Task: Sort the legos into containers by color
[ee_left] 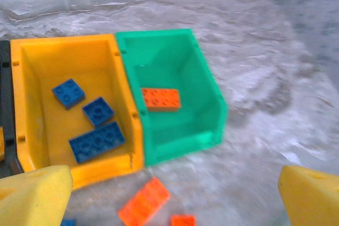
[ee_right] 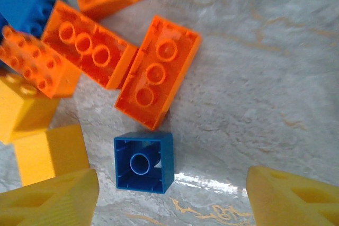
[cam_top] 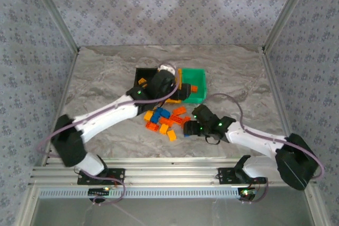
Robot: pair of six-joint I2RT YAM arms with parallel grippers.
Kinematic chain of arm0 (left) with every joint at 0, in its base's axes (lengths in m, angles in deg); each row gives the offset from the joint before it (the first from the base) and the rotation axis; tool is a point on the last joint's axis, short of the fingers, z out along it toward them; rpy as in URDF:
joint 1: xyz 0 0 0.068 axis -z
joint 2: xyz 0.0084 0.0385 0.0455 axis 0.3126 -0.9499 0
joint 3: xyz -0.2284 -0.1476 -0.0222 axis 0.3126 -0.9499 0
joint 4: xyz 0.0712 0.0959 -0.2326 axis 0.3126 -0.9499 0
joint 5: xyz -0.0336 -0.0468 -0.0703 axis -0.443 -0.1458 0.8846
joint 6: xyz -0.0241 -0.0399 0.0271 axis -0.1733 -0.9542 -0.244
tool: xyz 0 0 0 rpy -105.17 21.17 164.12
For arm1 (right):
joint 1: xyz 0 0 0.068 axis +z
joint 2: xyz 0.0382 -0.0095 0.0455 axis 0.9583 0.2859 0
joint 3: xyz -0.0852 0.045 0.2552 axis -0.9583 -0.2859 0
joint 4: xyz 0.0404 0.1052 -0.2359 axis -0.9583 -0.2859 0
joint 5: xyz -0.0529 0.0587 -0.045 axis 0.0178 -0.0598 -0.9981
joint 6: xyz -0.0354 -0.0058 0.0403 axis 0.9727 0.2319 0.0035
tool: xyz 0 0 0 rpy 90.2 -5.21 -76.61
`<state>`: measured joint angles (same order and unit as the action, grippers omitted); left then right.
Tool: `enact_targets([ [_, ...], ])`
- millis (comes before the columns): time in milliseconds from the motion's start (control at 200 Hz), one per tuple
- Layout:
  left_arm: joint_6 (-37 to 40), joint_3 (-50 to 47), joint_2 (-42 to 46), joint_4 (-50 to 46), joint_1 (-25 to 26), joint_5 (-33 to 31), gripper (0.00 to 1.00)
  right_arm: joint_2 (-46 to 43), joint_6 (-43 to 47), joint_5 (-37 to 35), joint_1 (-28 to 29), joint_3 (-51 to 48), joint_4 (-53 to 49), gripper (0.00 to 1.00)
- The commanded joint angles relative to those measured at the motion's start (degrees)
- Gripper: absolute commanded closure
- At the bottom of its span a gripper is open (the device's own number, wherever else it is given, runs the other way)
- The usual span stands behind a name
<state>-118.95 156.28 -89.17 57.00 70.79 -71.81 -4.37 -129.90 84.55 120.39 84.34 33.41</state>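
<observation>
Left gripper (ee_left: 172, 198) hangs over the bins, yellow fingertips (ee_left: 34, 197) wide apart with nothing between them. The yellow-orange open-top plastic bin (ee_left: 63, 42) holds three blue studded plastic bricks (ee_left: 97, 141) flat on its floor. The green plastic bin (ee_left: 209, 96), touching its right side, holds one red-orange studded brick (ee_left: 160, 99). The black plastic bin (cam_top: 144, 71) sits on the other side with a yellow-orange brick (cam_top: 142, 81) inside. A loose pile of mixed bricks (cam_top: 167, 120) lies on the grey marbled table (cam_top: 106, 78), just on the near side of the bins. Right gripper (ee_right: 169, 199) is low at the pile's right edge, fingers spread and gripping nothing. A small square blue brick (ee_right: 143, 162), hollow side up, sits between them and touches neither. Two long red-orange bricks (ee_right: 158, 72), also underside up, lie just beyond it, touching each other.
</observation>
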Motion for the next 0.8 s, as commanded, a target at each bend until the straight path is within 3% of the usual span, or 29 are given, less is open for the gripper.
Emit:
enact_targets([
  [0,-2.7,-8.6,7.3,-0.3,1.3,-2.7,0.01,3.7,0.6,-3.6,2.1,3.3,0.8,0.26],
  [180,-8.4,-21.5,19.1,-2.6,2.2,-5.5,0.01,10.3,1.5,-4.9,3.7,7.0,0.0,0.31],
  [405,-12.5,-30.1,29.0,-7.1,2.2,-9.8,0.01,15.0,0.3,-5.1,5.0,8.1,-2.5,0.48],
  [645,-14.1,-34.7,34.1,-9.5,2.2,-12.7,0.01,14.5,-1.7,-6.2,6.7,6.9,-3.3,0.68],
  [795,-14.8,-36.6,35.6,-10.9,2.1,-14.5,0.00,8.7,-1.0,-7.5,6.7,9.2,-6.7,0.73],
])
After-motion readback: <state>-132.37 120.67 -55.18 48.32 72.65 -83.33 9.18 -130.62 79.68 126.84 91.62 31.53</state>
